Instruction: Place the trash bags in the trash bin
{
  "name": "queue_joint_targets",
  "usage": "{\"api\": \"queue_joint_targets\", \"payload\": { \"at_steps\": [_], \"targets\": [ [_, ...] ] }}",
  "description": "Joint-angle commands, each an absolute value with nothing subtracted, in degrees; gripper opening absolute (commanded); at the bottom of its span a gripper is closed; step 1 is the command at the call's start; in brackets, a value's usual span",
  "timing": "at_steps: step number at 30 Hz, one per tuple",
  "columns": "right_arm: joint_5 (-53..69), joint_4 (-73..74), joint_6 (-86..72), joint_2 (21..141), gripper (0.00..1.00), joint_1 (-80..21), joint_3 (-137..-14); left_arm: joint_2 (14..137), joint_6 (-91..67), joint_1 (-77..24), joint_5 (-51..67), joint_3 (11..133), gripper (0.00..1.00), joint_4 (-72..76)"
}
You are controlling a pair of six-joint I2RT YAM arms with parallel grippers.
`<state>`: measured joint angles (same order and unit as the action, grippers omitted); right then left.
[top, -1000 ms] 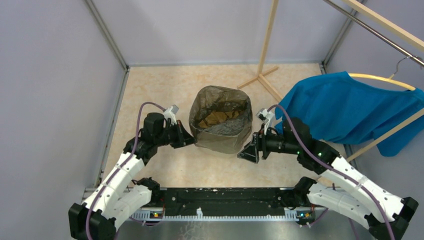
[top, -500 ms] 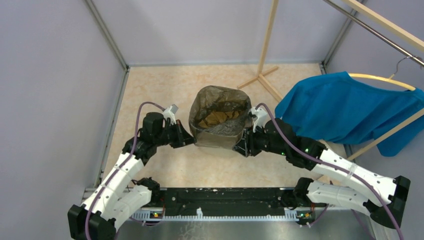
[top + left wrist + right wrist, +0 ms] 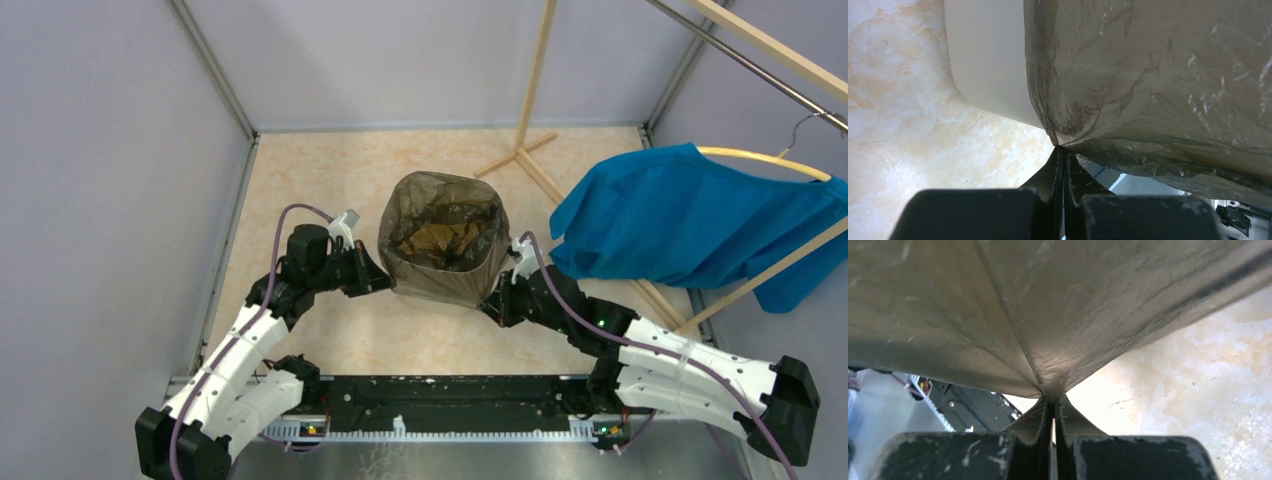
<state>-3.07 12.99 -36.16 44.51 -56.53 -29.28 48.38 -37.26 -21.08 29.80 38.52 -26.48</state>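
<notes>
The trash bag (image 3: 440, 235), thin wrinkly grey-brown plastic, lines the cream trash bin (image 3: 985, 60) and is folded down over its rim. My left gripper (image 3: 383, 283) is shut on the bag's hem at the bin's near-left side; the wrist view shows the film (image 3: 1148, 75) pinched at the fingertips, gripper (image 3: 1062, 150). At the near-right side my right gripper (image 3: 492, 298) is shut on the bag's hem too, the plastic (image 3: 1023, 305) gathering into creases at that gripper (image 3: 1051, 401).
A blue garment (image 3: 690, 215) hangs on a hanger at the right, close to my right arm. A wooden stand (image 3: 525, 150) rises behind the bin. Grey walls enclose the beige floor (image 3: 310, 190). The black base rail (image 3: 440, 405) runs along the near edge.
My right gripper moved left to the bin's near-right side and closed on the bag's hem. The left gripper stayed shut on the bag in place.
</notes>
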Motion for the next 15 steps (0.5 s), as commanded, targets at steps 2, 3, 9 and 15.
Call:
{"api": "queue_joint_targets", "payload": {
  "at_steps": [2,3,9,15],
  "targets": [
    [-11.2,10.1,-35.8,47.4,0.1,-57.1,-30.7,48.9,-36.9,-20.9,29.7,39.2,0.0,-23.4],
    [-11.7,12.7,-35.0,47.6,0.17,-57.1,-32.3,49.1,-36.8,-20.9,29.7,39.2,0.0,-23.5],
    [-16.7,32.4,-28.9,43.3,0.56,-57.0,-45.9,48.7,-36.8,-20.9,29.2,38.1,0.0,-23.1],
    [-6.3,39.3,-13.9,45.6,0.74,-57.0,-61.5,49.0,-36.9,-20.8,29.9,37.9,0.0,-22.1]
  ]
}}
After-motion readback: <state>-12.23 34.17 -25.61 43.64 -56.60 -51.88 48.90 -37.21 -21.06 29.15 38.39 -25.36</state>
